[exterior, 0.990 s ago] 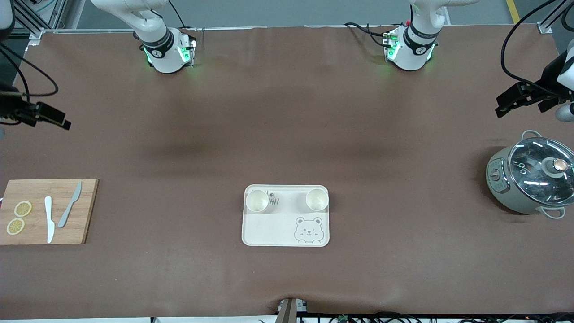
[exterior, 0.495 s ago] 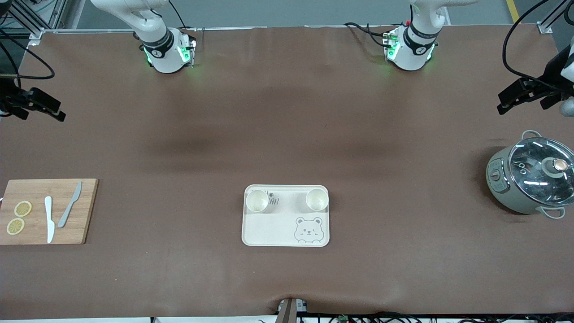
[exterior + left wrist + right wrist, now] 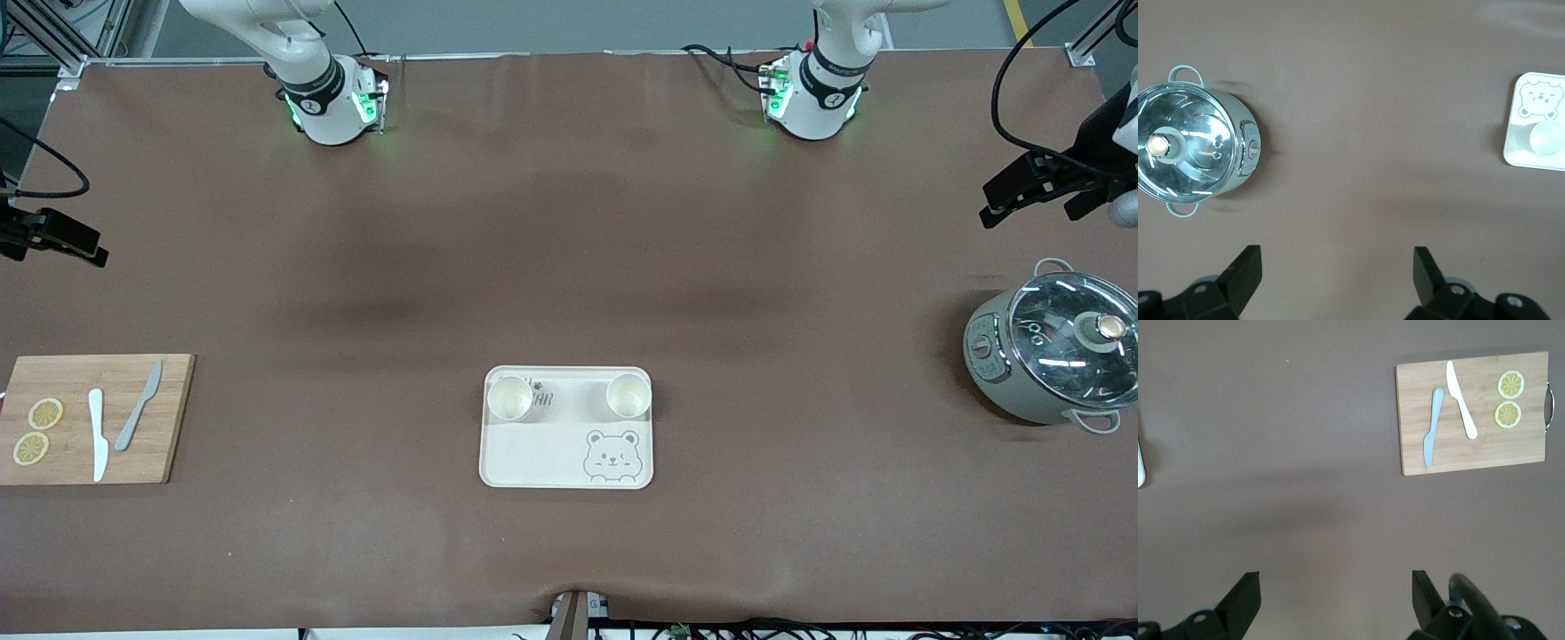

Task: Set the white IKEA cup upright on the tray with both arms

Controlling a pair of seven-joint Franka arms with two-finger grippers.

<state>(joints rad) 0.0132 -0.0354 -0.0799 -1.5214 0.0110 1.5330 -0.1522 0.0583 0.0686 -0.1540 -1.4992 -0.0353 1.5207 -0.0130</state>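
Observation:
The cream-white tray [image 3: 533, 458] with a grey bear drawing lies on the brown mat midway between the two arms' ends. Two white cups stand upright on its edge farther from the front camera, one [image 3: 509, 397] toward the right arm's end and one [image 3: 629, 396] toward the left arm's end. My left gripper [image 3: 994, 210] is open and empty over bare mat at the left arm's end; its wrist view [image 3: 1338, 267] shows the tray [image 3: 1509, 150] and one cup [image 3: 1546, 137]. My right gripper [image 3: 96, 255] is open and empty over bare mat at the right arm's end [image 3: 1336, 590].
A grey-green pot with a glass lid [image 3: 1053, 356] stands at the left arm's end and also shows in the left wrist view [image 3: 1195, 143]. A wooden cutting board [image 3: 93, 444] at the right arm's end holds two knives and two lemon slices; it also shows in the right wrist view [image 3: 1471, 437].
My right gripper has moved farther out toward its end of the table. My left gripper has shifted only slightly. The tray and cups have not moved.

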